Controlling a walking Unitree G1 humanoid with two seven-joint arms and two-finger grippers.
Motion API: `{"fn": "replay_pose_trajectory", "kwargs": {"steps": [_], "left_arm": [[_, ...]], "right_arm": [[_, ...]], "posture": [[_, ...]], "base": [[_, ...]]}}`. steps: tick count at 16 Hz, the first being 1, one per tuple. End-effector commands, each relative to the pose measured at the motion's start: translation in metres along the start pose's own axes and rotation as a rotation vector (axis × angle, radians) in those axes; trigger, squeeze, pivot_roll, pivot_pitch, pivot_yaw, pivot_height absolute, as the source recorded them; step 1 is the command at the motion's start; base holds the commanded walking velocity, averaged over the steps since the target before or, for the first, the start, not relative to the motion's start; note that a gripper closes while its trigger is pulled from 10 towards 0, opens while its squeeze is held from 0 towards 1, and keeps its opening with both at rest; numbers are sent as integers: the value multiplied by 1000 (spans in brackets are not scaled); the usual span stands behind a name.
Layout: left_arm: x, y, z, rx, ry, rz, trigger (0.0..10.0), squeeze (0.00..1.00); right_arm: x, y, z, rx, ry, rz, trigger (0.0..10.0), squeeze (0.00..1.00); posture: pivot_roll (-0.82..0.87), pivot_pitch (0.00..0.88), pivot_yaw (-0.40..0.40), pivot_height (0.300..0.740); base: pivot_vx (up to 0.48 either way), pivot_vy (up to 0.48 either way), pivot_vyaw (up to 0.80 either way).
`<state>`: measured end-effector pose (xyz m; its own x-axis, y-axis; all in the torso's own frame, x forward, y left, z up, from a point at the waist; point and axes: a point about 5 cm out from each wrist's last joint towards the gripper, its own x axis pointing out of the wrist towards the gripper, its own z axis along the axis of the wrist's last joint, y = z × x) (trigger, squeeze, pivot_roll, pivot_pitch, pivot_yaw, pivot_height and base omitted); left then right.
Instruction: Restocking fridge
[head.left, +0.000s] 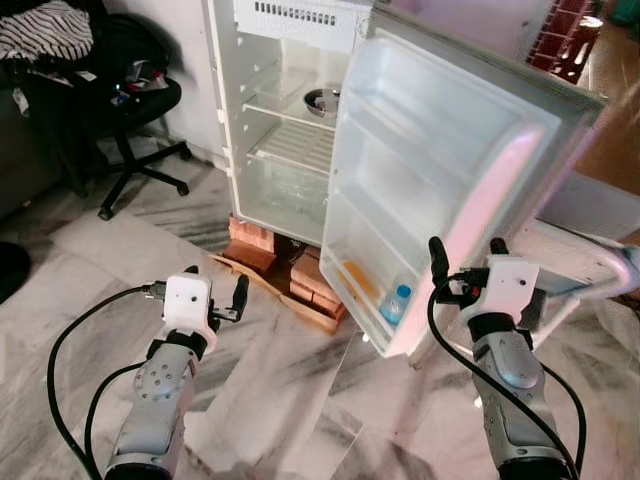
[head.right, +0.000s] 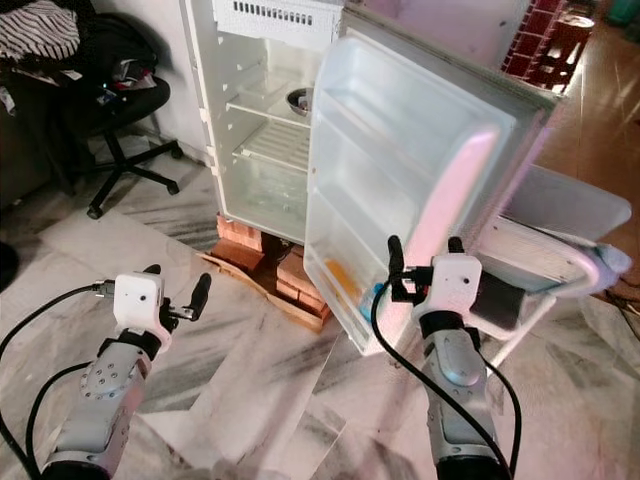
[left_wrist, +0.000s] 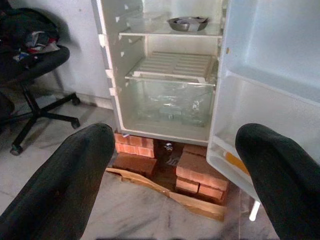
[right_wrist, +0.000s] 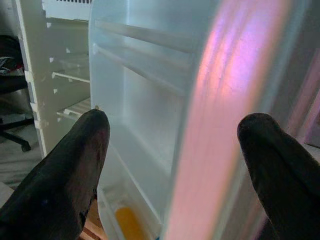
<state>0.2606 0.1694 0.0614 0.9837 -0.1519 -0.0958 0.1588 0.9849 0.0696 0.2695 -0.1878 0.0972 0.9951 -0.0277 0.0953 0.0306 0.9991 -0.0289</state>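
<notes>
My left gripper (head.left: 215, 292) hovers over the marble floor (head.left: 90, 260), fingers apart. Ahead, the white fridge (head.left: 285, 130) stands on bricks (head.left: 305, 275), door (head.left: 440, 170) swung open; my right gripper (head.left: 466, 262), fingers apart, faces its edge.

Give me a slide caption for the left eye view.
Both open grippers, left and right, face an open fridge propped on bricks, a bottle in its door.

A black office chair (head.left: 135, 120) on castors stands on the marble floor (head.left: 90, 260), striped cloth (head.left: 45, 28) heaped above it. Red bricks (head.left: 290, 265) sit on a sheet of cardboard. Red crates (head.left: 562, 40) stand farther back.
</notes>
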Motion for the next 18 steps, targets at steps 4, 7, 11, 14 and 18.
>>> {"fn": "replay_pose_trajectory", "kwargs": {"steps": [4,7,11,14,18], "left_arm": [[1,0,2,7,-6,0,10000,0],[-1,-3,0,-18,3,-4,10000,0],[-4,-3,-3,-10,14,-6,10000,0],[-9,-4,-7,-7,31,-7,10000,0],[-17,-3,-18,6,84,-25,10000,0]], "right_arm": [[1,-2,3,-10,-16,-12,10000,0],[-1,-3,2,-10,-15,-18,10000,0],[-13,-5,-3,-2,4,-10,10000,0],[-39,4,-16,114,102,216,10000,0],[-83,-8,-54,54,409,544,10000,0]], "posture": [[43,32,-40,740],[43,34,-38,740],[42,38,-40,740],[39,47,-41,740],[38,53,-41,740]], "base": [[378,0,0],[0,0,0],[0,0,0],[0,0,0],[0,0,0]]}}
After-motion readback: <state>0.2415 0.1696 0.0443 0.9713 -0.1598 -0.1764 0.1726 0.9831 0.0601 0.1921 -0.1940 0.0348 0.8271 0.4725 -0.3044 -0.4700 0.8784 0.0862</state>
